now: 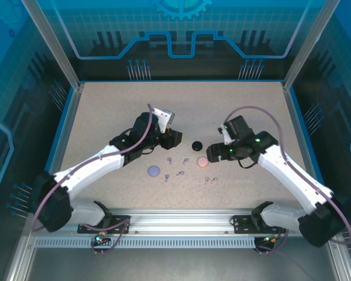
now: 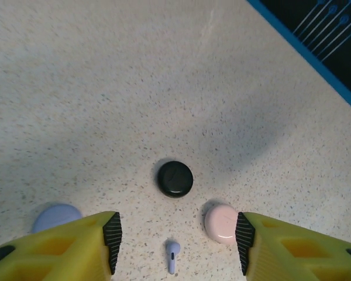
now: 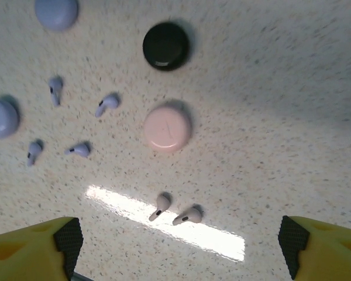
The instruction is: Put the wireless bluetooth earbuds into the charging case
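surface (image 1: pixel 105 105): speckled pale top with a blue border; all the things lie about its middle, well away from every corner.
black case (image 1: pixel 197 144): a round dark disc near the centre of the surface, between the ends of the two arms.
pink case (image 1: pixel 203 161): round, just beside the black case on the near-edge side, not touching it.
lavender cases (image 3: pixel 57 12): two round ones, toward the left edge from the black and pink cases and well apart from each other.
lavender earbuds (image 3: pixel 107 104): four, loose on the surface, scattered between the lavender cases and the pink case; none sits in a case and none touches another.
pale pink earbuds (image 3: pixel 159 206): two, side by side on the bare surface, on the near-edge side of the pink case, near it but apart.
left fingers (image 2: pixel 76 252): parted at a middling gap with nothing between them, above the surface; one of the lavender earbuds lies under the gap, and the black case is ahead.
right fingers (image 3: pixel 29 252): spread wide and empty, above the surface on the right-edge side of the pink case.
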You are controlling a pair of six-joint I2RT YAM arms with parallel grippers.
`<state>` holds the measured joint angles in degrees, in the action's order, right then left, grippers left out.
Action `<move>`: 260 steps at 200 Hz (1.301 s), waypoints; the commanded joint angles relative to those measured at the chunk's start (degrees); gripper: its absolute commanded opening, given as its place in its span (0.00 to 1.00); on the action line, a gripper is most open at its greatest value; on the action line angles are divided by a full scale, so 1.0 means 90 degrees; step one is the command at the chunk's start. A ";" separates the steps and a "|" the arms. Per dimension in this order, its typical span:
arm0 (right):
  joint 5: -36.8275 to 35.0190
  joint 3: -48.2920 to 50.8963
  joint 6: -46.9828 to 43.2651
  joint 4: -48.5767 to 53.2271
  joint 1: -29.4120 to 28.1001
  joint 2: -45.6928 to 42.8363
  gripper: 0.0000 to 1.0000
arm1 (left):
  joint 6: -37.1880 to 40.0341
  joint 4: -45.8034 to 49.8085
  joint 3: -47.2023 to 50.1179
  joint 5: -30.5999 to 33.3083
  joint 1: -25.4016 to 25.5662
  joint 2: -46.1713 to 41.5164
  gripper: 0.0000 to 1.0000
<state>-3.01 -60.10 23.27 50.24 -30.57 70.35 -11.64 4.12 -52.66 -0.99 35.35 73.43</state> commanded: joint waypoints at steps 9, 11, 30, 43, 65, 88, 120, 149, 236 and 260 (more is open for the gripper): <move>-0.0757 -0.0441 0.0164 -0.0055 -0.0629 0.1085 0.85 | -0.0014 -0.0785 0.0788 0.0572 -0.0143 -0.1032 0.63; -0.0779 -0.0461 0.0168 -0.0067 -0.0652 0.1167 0.85 | -0.0020 -0.0811 0.0826 0.0595 -0.0145 -0.1082 0.63; -0.1076 -0.0642 0.0198 -0.0166 -0.0862 0.1822 0.85 | -0.0054 -0.0948 0.1189 0.0680 -0.0228 -0.1553 0.69; -0.1205 -0.0731 0.0205 -0.0228 -0.0955 0.2210 0.85 | -0.0055 -0.0960 0.1359 0.0723 -0.0286 -0.1779 0.74; -0.1243 -0.0792 0.0169 -0.0406 -0.1011 0.2720 0.84 | -0.0064 -0.0920 0.1577 0.0809 -0.0361 -0.2055 0.78; -0.1161 -0.0842 0.0139 -0.0556 -0.1037 0.3132 0.83 | -0.0074 -0.0902 0.1708 0.0853 -0.0413 -0.2201 0.80; -0.1088 -0.0824 0.0120 -0.0798 -0.1027 0.3547 0.81 | -0.0076 -0.0847 0.1737 0.0827 -0.0435 -0.2211 0.81; -0.0908 -0.0785 0.0118 -0.1035 -0.0952 0.3790 0.76 | -0.0093 -0.0826 0.1750 0.0816 -0.0444 -0.2192 0.82; -0.0763 -0.0745 -0.0002 -0.1110 -0.0803 0.4019 0.62 | -0.0088 -0.0795 0.1721 0.0810 -0.0452 -0.2139 0.84; -0.0771 -0.0696 -0.0018 -0.1084 -0.0780 0.3957 0.59 | -0.0094 -0.0792 0.1697 0.0794 -0.0452 -0.2096 0.85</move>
<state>-9.82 -66.13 23.46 40.16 -38.46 105.43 -12.05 -2.46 -37.32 5.39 31.66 54.41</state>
